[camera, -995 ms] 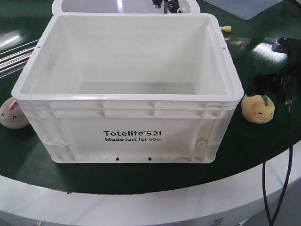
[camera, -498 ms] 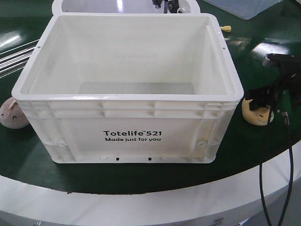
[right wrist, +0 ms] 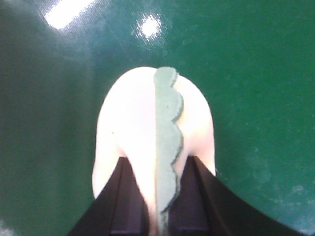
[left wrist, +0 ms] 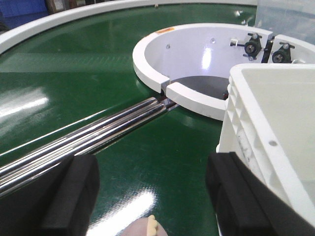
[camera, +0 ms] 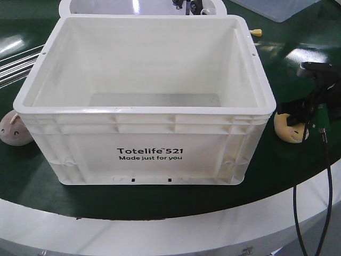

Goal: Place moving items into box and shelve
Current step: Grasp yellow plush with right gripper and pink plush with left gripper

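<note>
Yellow-orange plush toy (right wrist: 128, 123), pale and round with a scalloped green leaf down its middle, sits on the green belt (camera: 53, 181) just right of the white box (camera: 149, 144). The right gripper (right wrist: 158, 164) pinches it from both sides. The pinkish-brown plush toy (camera: 13, 129) lies beside the box's left front corner. The left gripper (left wrist: 152, 172) is spread wide above it.

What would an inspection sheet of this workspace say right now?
Surface: glossy green table, white edge.
Job's things: white tote empty; pinkish plush left of it, yellow plush right of it, both on the table.
Clutter: small yellow piece behind the tote.
Tools: left tool open above the pinkish plush; right tool closed on the yellow plush.
Cables: black cables hang at the table's right edge.
Surroundings: white ring, steel rods.
</note>
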Controlling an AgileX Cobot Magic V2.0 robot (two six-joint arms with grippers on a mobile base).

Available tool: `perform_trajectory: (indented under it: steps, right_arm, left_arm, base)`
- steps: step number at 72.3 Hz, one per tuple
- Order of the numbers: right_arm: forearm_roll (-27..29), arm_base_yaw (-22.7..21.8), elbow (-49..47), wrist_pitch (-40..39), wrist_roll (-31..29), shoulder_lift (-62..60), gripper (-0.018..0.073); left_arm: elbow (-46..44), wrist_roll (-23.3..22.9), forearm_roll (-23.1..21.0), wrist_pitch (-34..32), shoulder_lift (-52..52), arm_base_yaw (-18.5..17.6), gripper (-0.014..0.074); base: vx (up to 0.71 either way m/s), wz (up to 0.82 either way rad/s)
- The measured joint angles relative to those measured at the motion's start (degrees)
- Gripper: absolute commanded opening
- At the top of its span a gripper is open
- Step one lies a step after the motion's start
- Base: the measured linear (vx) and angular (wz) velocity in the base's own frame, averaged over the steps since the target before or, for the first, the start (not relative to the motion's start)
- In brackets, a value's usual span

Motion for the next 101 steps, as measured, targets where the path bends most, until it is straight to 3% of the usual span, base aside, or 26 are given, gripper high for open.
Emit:
perform_trajectory:
  steps: [15,37,77,85,101]
  right_arm:
    - [0.0,0.0,0.0,0.0,0.0,0.0,-0.0008]
    - [0.0,0.0,0.0,0.0,0.0,0.0,-0.0008]
    - [0.4,0.0,-0.3,0.1,0.0,0.3,-0.0008]
    - [0.4,0.0,-0.3,0.1,0.0,0.3,-0.0008]
    - [0.4,0.0,-0.3,0.1,0.0,0.3,-0.0008]
  left_arm:
    - [-3.2,-0.1,0.0,2.0,9.4,0.6,0.0566]
    - [-3.4,-4.3,0.0,5.8,18.7,2.4,0.0566]
    - [-3.5,-4.4,0.0,7.4,30.2,2.4,0.055]
    - [-3.6,-4.4,0.0,7.4,32.1,2.4,0.0459]
    - [-3.9,-4.4,0.0,7.3,34.5,2.5,0.0046]
  base:
    - [0.0,0.0]
    - [0.0,0.0]
    - [0.0,0.0]
    - [0.0,0.0]
    - [0.0,0.0]
